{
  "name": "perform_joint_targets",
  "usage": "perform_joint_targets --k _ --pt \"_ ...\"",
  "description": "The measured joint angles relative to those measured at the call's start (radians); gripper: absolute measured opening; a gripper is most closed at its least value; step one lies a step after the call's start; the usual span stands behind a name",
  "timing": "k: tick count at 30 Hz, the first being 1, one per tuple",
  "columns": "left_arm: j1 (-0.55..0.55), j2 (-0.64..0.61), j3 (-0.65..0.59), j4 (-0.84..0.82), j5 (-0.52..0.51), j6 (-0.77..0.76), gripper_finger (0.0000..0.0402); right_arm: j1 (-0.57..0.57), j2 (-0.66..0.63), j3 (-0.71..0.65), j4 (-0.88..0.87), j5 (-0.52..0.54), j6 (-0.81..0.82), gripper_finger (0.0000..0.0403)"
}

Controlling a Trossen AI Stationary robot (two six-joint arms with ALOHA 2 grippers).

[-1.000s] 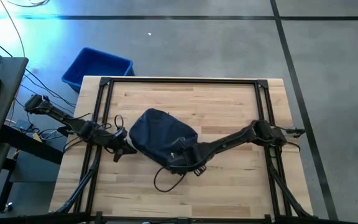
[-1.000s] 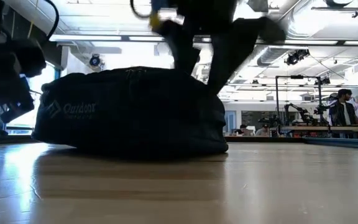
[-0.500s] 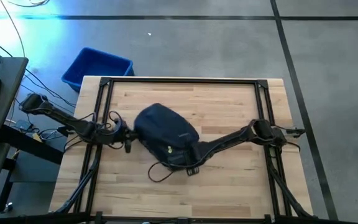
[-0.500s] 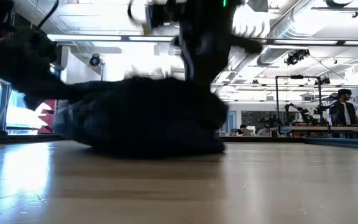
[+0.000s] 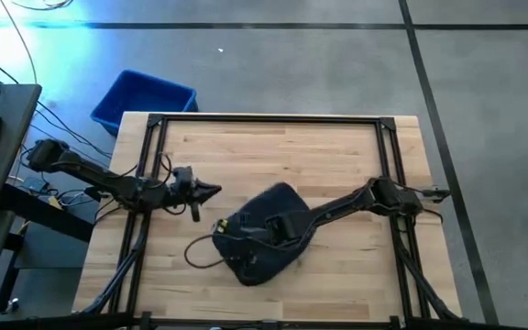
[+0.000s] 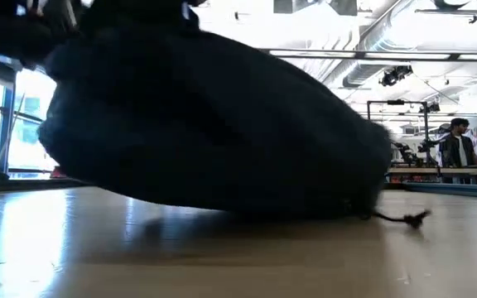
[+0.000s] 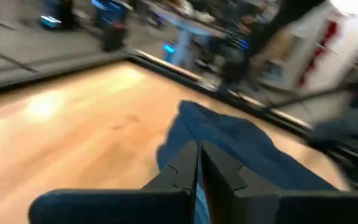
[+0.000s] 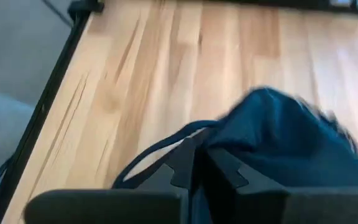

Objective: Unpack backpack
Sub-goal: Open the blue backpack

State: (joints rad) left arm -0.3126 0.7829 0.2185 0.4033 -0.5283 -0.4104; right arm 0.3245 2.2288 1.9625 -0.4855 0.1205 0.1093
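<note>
Table (image 5: pixel 337 147) | blue bin (image 5: pixel 143 99) beyond | right fingers (image 8: pixel 194 163) apparently pinch backpack (image 5: pixel 262 236) | left fingers (image 7: pixel 199 163) closed, empty

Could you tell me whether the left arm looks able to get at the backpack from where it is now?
Probably yes. The left gripper, jaws shut and holding nothing, points at the backpack with only bare table between them. The right gripper is already shut on the backpack's fabric.

Both arms' fingers (image 7: pixel 194 171) pressed together.
</note>
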Motion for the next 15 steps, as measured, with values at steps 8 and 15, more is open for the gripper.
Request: perform_joint_targets --k 8,15 --pt "-0.176 0.016 0.176 -0.444 0.014 -0.143 0.0000 -0.028 -0.015 0.002 0.032 -0.045 -0.098 0.0153" --pt "-0.251 0.056 0.173 -0.456 -0.036 -0.282 0.0000 -0.031 -0.103 0.035 -0.019 0.010 -0.140 0.0251"
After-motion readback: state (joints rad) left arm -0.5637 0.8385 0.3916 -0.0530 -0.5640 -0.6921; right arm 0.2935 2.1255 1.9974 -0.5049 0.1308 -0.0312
